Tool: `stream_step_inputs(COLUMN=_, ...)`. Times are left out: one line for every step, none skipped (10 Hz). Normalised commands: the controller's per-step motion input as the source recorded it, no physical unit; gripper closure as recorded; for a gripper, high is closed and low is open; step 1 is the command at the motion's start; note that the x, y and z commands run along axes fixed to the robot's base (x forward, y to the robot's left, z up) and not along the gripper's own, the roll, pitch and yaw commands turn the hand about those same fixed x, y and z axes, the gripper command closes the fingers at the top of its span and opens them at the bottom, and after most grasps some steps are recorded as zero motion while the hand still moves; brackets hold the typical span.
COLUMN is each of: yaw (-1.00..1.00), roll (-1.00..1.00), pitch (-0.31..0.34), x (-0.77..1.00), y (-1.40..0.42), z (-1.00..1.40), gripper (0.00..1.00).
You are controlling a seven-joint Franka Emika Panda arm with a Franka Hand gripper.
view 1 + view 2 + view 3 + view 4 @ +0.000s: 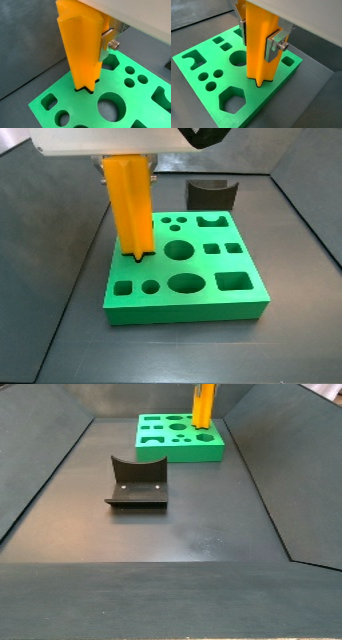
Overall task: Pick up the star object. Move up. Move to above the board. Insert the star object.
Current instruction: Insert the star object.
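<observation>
**Orange peg upright, tip seated in the star hole of the green block**

The star object (259, 45) stands upright, bright orange with ridged sides; its lower end sits in the star-shaped hole at one edge of the board (211, 92); in a side view the peg (130, 208) meets the board (187, 298) at the hole near the block's left edge, most of its length rising clear above the top face; how deep the tip has gone cannot be told.

The gripper (256, 35) is above the board, clamped on the upper part of the peg; a silver finger (276, 44) plate with a screw lies flat against one side of the peg; in a wrist view the same finger (107, 42) presses the orange face (80, 47); the opposite finger is mostly hidden behind the peg; in both side views the gripper body is cut off by the top of the frame.

The board lies flat on the dark floor; its top shows circles, squares, an oval and a hexagon, all unfilled.

The fixture (210, 194), a dark bracket, stands on the floor just beyond the far edge of the board in a side view; seen from the opposite side (136, 482) it is nearer the camera than the board (181, 439), apart from it; peg (202, 406) visible at the board's far right corner there.
</observation>
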Motion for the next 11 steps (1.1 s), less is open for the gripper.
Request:
stream_step_inputs(yaw=-0.19, roll=0.02, pitch=0.036, x=0.13, y=-0.07, z=0.00, gripper=1.00)
stream_step_inputs(yaw=-0.10, roll=0.00, pitch=0.023, x=0.21, y=-0.05, z=0.00, gripper=1.00)
stream_step_inputs(yaw=-0.08, roll=0.01, pitch=0.021, x=0.17, y=-0.02, z=0.00, gripper=1.00)
stream_step_inputs(yaw=-0.01, roll=0.02, pitch=0.029, x=0.07, y=0.00, z=0.00, gripper=1.00)
stream_step_inputs(yaw=0.00, roll=0.11, pitch=0.034, x=0.00, y=0.00, z=-0.03, gripper=1.00)
stream_step_inputs(yaw=0.00, roll=0.17, pitch=0.043, x=0.00, y=0.00, z=-0.03, gripper=1.00)
stream_step_inputs(yaw=0.00, roll=0.03, pitch=0.011, x=0.00, y=0.00, z=0.00, gripper=1.00)
stream_step_inputs(yaw=0.00, roll=0.00, pitch=0.000, x=0.00, y=0.00, z=0.00, gripper=1.00)
stream_step_inputs(yaw=0.00, roll=0.04, pitch=0.000, x=0.00, y=0.00, z=-0.07, gripper=1.00)
stream_step_inputs(yaw=0.00, roll=0.08, pitch=0.000, x=0.00, y=0.00, z=-0.19, gripper=1.00)
stream_step_inputs(yaw=0.00, roll=0.08, pitch=0.000, x=0.00, y=0.00, z=-0.19, gripper=1.00)
